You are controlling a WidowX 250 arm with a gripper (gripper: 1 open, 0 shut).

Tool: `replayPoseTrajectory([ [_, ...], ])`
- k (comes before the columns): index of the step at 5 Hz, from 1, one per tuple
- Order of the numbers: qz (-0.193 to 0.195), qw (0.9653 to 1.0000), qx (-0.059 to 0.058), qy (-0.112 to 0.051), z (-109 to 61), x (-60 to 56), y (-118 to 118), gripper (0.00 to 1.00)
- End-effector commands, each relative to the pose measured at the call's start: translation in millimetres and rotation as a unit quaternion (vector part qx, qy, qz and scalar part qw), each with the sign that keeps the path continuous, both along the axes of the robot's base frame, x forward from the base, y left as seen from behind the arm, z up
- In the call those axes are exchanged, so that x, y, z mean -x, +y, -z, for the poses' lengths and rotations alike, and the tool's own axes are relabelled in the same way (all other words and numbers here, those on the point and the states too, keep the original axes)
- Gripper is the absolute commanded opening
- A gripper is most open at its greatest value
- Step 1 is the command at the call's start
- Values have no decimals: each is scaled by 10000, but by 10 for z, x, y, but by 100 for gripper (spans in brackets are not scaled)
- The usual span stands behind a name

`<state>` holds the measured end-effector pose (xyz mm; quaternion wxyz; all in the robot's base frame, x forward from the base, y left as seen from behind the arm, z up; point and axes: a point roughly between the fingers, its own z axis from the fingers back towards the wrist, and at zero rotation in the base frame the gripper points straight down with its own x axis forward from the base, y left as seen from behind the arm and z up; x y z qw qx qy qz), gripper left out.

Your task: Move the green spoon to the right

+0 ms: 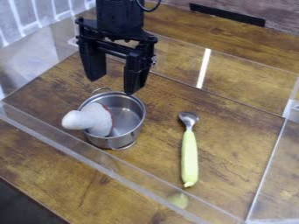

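The green spoon (188,150) lies flat on the wooden table at the front right, its yellow-green handle pointing toward the front edge and its small silver bowl toward the back. My gripper (114,77) hangs above the table at the back left, well apart from the spoon. Its two black fingers point down and stand apart, open, with nothing between them. It hovers just behind the steel pot.
A steel pot (122,120) stands left of the spoon, with a white rounded object (86,120) leaning on its rim. Clear plastic walls (271,166) ring the table at the front and right. A bright light reflection streaks the table at the back.
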<state>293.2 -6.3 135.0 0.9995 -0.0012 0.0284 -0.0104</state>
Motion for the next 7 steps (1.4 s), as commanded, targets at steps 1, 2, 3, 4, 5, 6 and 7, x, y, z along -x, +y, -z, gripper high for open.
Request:
replayPoseTrajectory([
  [1, -159, 9999, 40, 7, 37, 7, -15, 100],
  [2, -311, 9995, 72, 3, 70, 12, -23, 100],
  [3, -431, 9990, 89, -71, 102, -72, 68, 100],
  [4, -539, 9983, 83, -198, 95, -169, 172, 100],
  [5, -296, 9991, 71, -303, 99, -229, 148, 100],
  [6, -71, 9995, 64, -312, 145, -261, 112, 100],
  [7, -288, 9990, 32, -335, 112, -312, 86, 100],
])
